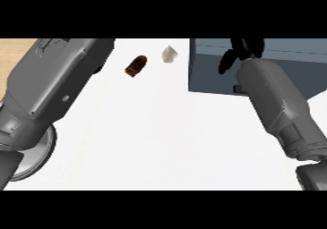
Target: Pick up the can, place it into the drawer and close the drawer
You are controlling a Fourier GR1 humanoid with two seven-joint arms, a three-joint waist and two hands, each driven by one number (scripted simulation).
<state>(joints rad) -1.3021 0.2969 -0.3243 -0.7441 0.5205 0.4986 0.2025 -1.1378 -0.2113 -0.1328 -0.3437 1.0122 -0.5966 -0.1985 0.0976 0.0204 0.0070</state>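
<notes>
No can shows anywhere in the head view. The blue-grey drawer [212, 71] stands at the upper right of the white counter [165, 134]. My right hand [242, 53] is at the closed drawer's front and top, its black fingers spread and fairly straight with nothing seen between them, thumb pointing down towards the drawer's front. The fingertips run off the picture's top. My left forearm [53, 85] crosses the left side up to the top edge, and its hand lies outside the view.
A small brown object [135, 65] and a pale whitish one [169, 53] lie on the counter left of the drawer. A grey round plate [41, 154] sits partly under my left forearm. A wooden surface [10, 58] borders the counter at the upper left.
</notes>
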